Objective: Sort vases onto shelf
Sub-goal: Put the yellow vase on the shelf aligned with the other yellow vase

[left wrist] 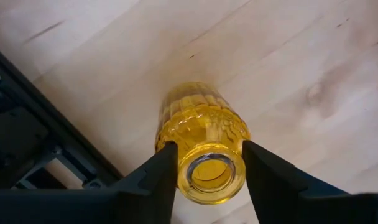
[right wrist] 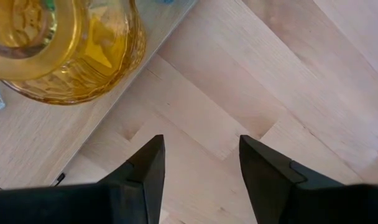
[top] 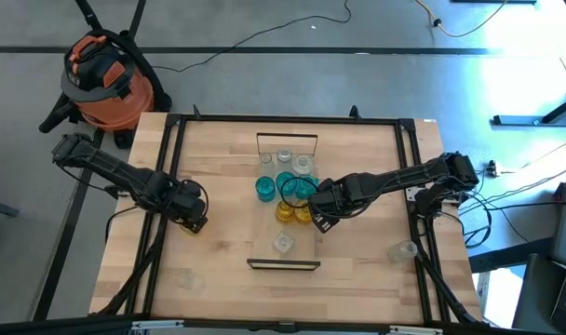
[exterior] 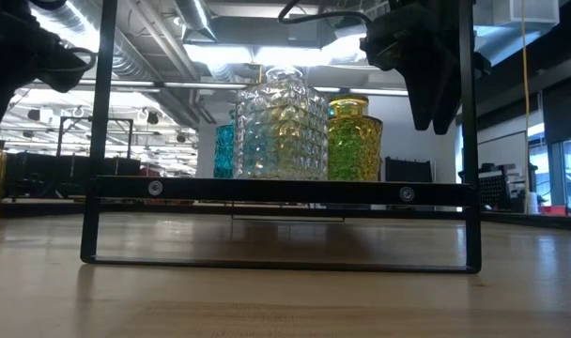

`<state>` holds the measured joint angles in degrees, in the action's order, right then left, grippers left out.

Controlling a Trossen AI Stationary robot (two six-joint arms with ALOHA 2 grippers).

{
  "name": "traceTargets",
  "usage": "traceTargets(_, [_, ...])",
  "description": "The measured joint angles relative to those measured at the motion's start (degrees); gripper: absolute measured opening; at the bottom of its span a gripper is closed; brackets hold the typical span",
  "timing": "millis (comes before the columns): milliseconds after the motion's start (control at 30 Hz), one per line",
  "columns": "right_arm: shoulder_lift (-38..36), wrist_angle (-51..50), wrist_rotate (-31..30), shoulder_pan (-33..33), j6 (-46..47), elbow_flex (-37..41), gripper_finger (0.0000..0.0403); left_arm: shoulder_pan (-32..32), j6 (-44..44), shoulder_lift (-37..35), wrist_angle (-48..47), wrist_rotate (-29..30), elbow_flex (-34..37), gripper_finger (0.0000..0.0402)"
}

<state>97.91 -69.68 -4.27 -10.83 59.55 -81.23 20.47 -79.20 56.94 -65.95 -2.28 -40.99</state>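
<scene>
Amber ribbed vase [left wrist: 204,146] clamped in left pincer [left wrist: 207,171]; right pincer [right wrist: 198,168] apart.

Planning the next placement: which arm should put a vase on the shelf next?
Left. The left gripper already clamps an amber vase on the tabletop, ready to carry over. The right gripper is open and empty beside the shelf.

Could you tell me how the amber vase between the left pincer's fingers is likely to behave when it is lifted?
The amber vase looks like rigid faceted glass, so probably stiff and breakable if dropped. The left pincer grips only its narrow neck, so the wider body may swing. The glossy surface could slip against the fingers.
</scene>
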Motion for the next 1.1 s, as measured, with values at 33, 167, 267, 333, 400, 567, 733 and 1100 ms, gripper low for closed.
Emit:
traceTargets(33, [0.0,0.0,0.0,0.0,0.0,0.0,0.017,0.0,0.0,0.0,0.3,0.1,0.0,0.015])
traceTargets(167, [0.0,0.1,0.0,0.0,0.0,0.0,0.017,-0.1,-0.1,0.0,2.9,1.8,0.1,0.0133])
traceTargets(267, [0.0,0.5,0.4,0.0,0.0,0.0,0.017,-1.0,0.3,0.1,4.7,2.6,0.2,0.0131])
traceTargets(333, [0.0,0.7,0.4,0.0,0.0,0.0,0.017,-2.0,1.3,0.1,7.2,3.8,0.2,0.013])
traceTargets(400, [0.0,0.9,0.4,0.0,0.0,0.0,0.017,-3.2,3.0,0.1,9.3,4.5,0.2,0.013])
traceTargets(567, [0.0,0.9,0.9,0.0,0.0,0.0,0.017,-6.7,5.7,0.1,10.6,5.5,-0.6,0.0131])
traceTargets(733, [0.0,0.8,1.7,0.0,-0.1,0.0,0.017,-7.9,6.5,0.1,5.9,6.0,-4.7,0.0119])
traceTargets(1100, [0.0,0.8,1.8,0.0,-0.1,0.0,0.017,-7.7,5.1,0.1,-1.8,0.7,-6.7,0.0105])
